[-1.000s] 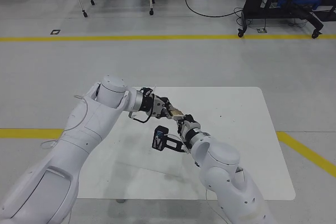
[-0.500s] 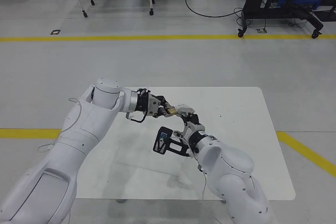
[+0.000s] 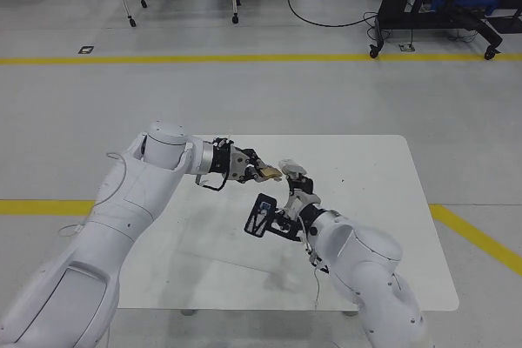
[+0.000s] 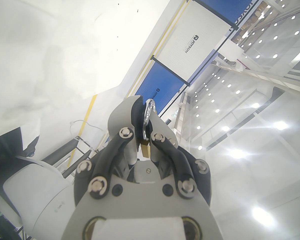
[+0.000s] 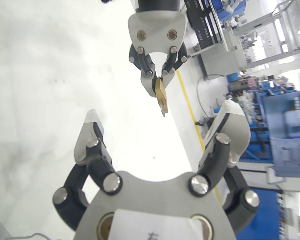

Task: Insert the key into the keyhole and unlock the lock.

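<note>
Brass lock (image 5: pixel 162 98) sits clamped in our left gripper (image 5: pixel 158 84) above the white table (image 3: pixel 374 174). Our right gripper (image 3: pixel 294 172) hangs just right of it, its 2 fingers spread wide.

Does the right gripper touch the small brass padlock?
Apart. In the right wrist view, a clear gap separates the small brass padlock, clamped in the left gripper, from both fingers of the open right gripper.
</note>
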